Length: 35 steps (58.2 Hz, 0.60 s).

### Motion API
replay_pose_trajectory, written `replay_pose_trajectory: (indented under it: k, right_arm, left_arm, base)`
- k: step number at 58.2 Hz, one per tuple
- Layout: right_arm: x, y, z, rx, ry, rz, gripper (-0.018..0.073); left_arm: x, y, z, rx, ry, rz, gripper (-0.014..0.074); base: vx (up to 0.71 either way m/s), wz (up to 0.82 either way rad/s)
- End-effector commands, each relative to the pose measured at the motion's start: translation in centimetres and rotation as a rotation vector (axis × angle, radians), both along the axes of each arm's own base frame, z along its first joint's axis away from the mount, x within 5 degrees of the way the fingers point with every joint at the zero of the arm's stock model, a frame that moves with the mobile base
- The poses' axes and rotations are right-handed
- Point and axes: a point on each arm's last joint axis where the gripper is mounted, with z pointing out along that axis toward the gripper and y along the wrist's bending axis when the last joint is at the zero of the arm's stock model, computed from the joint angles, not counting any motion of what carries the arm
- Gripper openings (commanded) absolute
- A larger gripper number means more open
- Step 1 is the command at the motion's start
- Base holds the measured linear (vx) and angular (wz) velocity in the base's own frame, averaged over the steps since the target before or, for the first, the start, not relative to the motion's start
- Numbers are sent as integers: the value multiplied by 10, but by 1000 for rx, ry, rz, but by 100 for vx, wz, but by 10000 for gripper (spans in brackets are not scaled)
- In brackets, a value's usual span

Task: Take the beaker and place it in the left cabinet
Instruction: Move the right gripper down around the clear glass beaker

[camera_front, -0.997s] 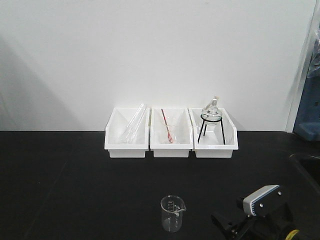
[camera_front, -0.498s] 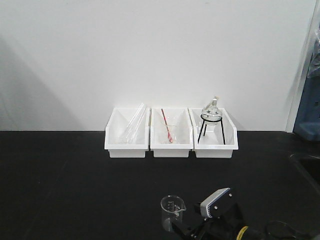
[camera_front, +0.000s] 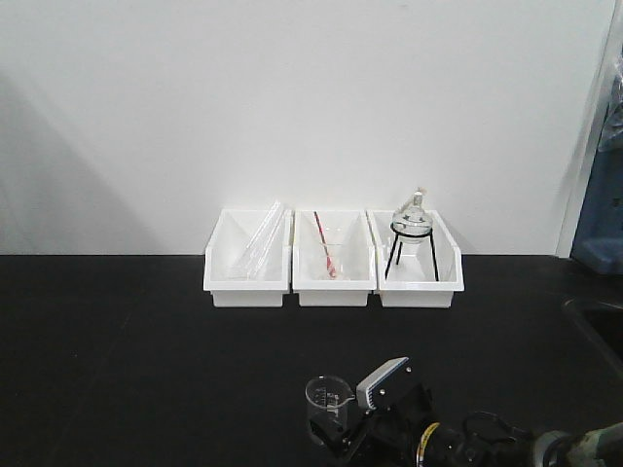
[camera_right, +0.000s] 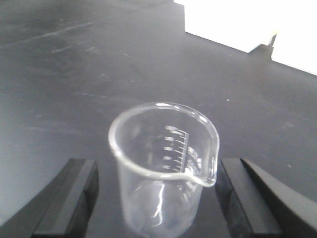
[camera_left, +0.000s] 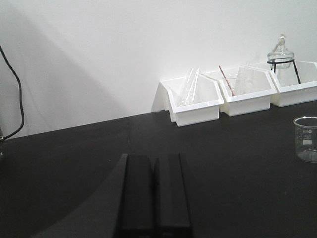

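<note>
Open black tabletop extends left of the beaker. Three white bins line the wall behind, close together. The right gripper straddles the beaker, a gap at each side.

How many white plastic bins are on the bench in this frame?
3, side by side against the wall: the left bin holds glass tubes, the middle bin a red-marked rod, the right bin a flask on a tripod. None looks hidden.

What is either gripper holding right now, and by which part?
Nothing. The right gripper has jaws open either side of the small clear glass beaker, gaps showing on both; the left gripper is shut, empty.
</note>
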Motion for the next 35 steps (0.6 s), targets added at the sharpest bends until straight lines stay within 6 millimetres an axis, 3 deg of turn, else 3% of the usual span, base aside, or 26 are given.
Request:
replay_pose_trajectory:
  k: [1,18,35]
  right_arm:
    - [12,9,32,98,-128,15,558]
    - [28,27,31,100,-153,35,558]
    - [38,32,21,112,-139,33,556]
  left_arm:
    - [-1,0,2,-15,-76,-4,1]
    - [-1,0,2,-15,-76,-4,1]
    - [-1,0,2,-15,-76,-4,1]
  base:
    - [0,0]
    - [0,0]
    - [0,0]
